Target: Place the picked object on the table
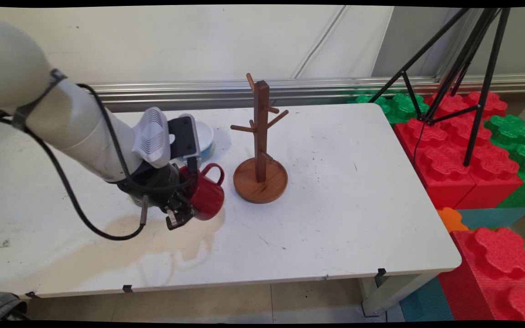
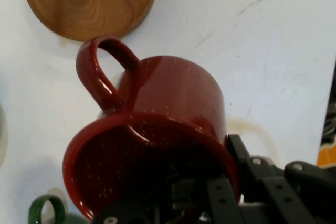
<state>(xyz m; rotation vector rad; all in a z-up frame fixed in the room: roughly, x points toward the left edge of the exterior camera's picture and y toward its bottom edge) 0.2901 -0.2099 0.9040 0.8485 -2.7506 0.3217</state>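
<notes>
My gripper (image 1: 182, 210) is shut on the rim of a dark red mug (image 1: 206, 195), one finger inside and one outside. The mug lies tilted on its side, low over the white table (image 1: 335, 205), with its handle (image 1: 214, 171) pointing up toward the back. In the hand view the red mug (image 2: 173, 103) fills the middle, its mouth facing the camera and its handle (image 2: 100, 72) at upper left; my gripper (image 2: 220, 184) clamps the rim at the bottom. A wooden mug tree (image 1: 260, 136) stands just right of the mug, and its round base (image 2: 89, 3) shows at the top.
A white bowl (image 1: 206, 135) sits behind the hand, partly hidden. A green mug (image 2: 48, 212) shows at the hand view's lower left corner. Big red and green foam blocks (image 1: 467, 155) and a black tripod (image 1: 467, 68) stand off the table's right edge.
</notes>
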